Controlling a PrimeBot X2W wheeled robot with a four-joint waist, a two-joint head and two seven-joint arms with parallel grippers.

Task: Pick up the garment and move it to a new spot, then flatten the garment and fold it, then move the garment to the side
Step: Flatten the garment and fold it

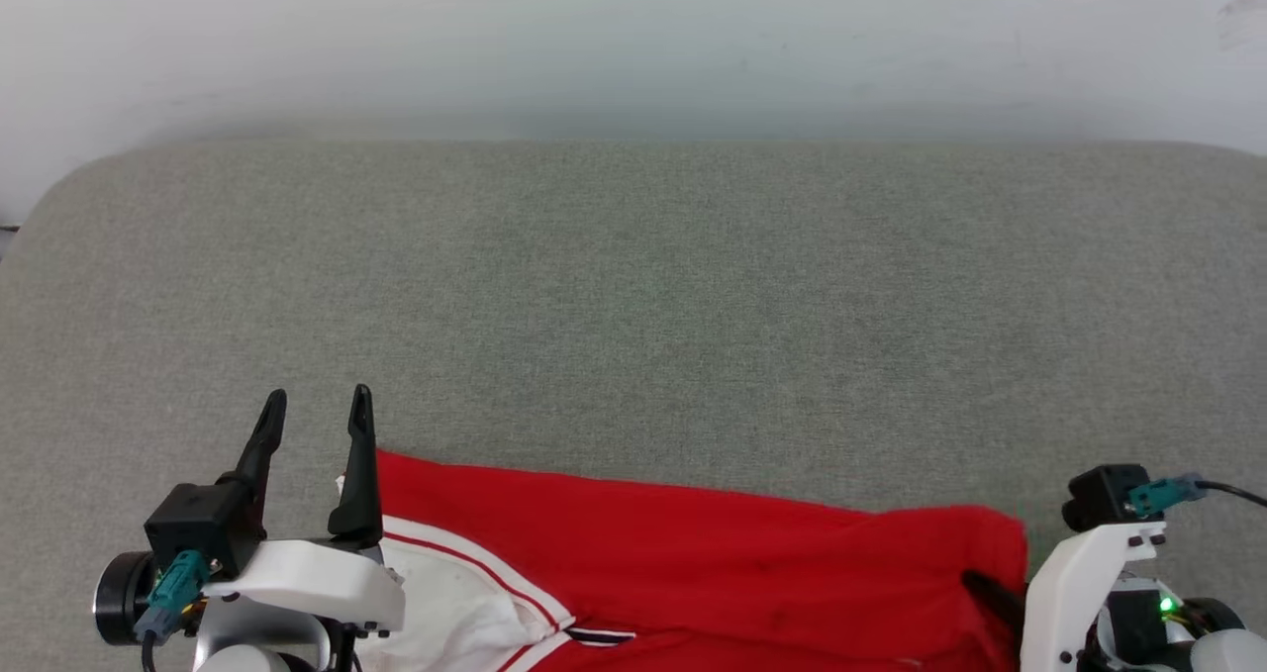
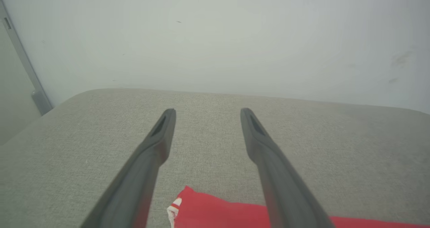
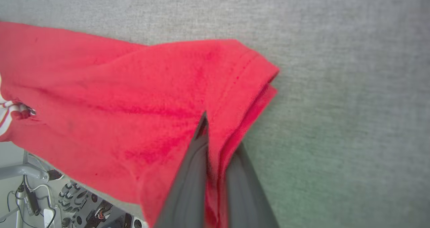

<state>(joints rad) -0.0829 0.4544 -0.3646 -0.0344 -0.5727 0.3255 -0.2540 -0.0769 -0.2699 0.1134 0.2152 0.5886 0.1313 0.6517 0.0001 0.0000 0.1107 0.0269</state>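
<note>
Red soft-fabric T-shirt with white sleeves (image 1: 693, 563) lies at the near edge of the grey fabric bench (image 1: 633, 286), right fingers (image 3: 191, 174) clamped on its right edge, left fingers (image 2: 151, 161) spread empty over its left corner; keep these open while the right hand alone moves its edge.

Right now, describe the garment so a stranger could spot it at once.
A wide grey fabric surface sits before a pale wall. Along its near edge lies the garment, its corner pinched by the right hand. It alone is bright red, with a white sleeve and striped trim.
</note>
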